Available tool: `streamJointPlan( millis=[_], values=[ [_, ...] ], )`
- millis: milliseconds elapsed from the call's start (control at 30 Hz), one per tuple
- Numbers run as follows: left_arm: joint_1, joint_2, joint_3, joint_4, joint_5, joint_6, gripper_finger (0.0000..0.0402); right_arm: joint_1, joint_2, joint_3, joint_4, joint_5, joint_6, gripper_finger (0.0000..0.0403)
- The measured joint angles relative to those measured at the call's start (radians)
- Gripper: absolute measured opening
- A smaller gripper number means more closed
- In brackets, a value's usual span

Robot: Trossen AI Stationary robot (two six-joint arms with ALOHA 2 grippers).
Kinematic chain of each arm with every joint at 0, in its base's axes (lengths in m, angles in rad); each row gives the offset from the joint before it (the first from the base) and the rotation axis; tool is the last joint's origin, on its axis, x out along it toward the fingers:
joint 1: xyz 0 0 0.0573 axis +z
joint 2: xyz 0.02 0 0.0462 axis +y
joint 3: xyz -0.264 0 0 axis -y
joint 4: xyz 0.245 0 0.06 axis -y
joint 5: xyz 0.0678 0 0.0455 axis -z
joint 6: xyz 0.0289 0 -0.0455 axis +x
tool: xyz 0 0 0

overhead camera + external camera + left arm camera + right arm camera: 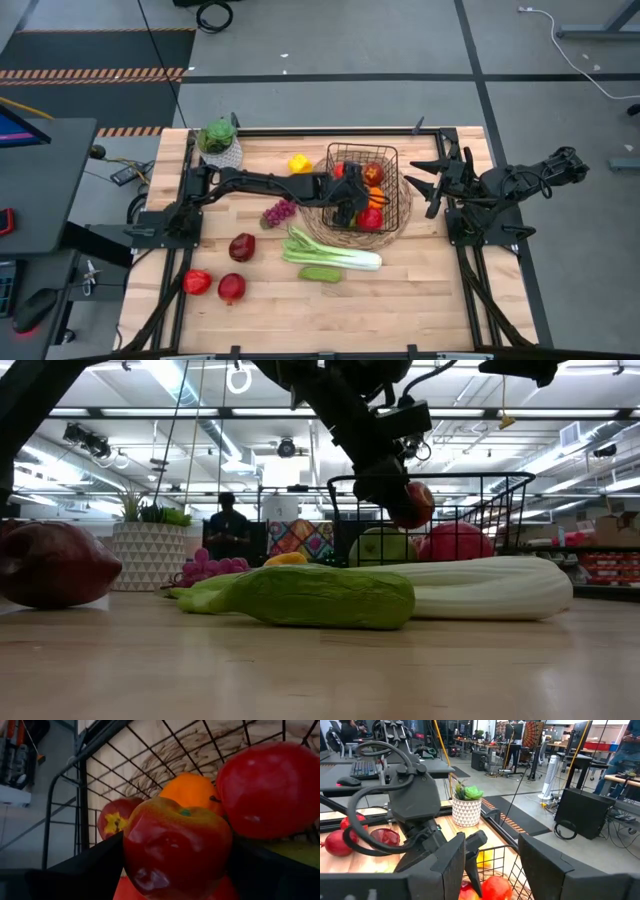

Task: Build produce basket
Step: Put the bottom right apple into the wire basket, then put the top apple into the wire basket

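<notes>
The left arm (260, 182) stretches across the table, its left gripper (349, 207) lowered inside the basket (392, 152), fingers spread wide around a red apple (177, 850) clamped between them. The right arm (520, 180) waits folded at the table's right edge, its right gripper (432, 178) open and empty just beside the basket. The basket sits on a round woven mat (322, 228) and holds an orange (376, 195) and more red fruit. On the table lie a leek (330, 251), a cucumber (320, 274), grapes (278, 211), a yellow pepper (298, 163) and three red fruits (231, 288).
</notes>
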Motion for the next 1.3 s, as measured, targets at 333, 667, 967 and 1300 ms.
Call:
streamJointPlan(
  millis=[333, 667, 967, 1300],
  values=[
    [-0.013, 0.000, 0.021, 0.024, -0.007, -0.051, 0.0394, 0.000, 0.000, 0.000, 0.000, 0.000, 0.000, 0.0188],
    [-0.032, -0.050, 0.021, 0.004, -0.151, 0.070, 0.0394, 0.000, 0.000, 0.000, -0.002, 0.000, 0.007, 0.0188],
    [-0.035, -0.255, 0.019, -0.138, -0.160, -0.107, 0.0394, 0.000, 0.000, 0.000, -0.002, 0.000, 0.006, 0.0188],
    [-0.079, -0.415, -0.036, -0.426, -0.122, -0.320, 0.0394, 0.000, 0.000, 0.000, 0.005, 0.001, -0.008, 0.0188]
  ],
)
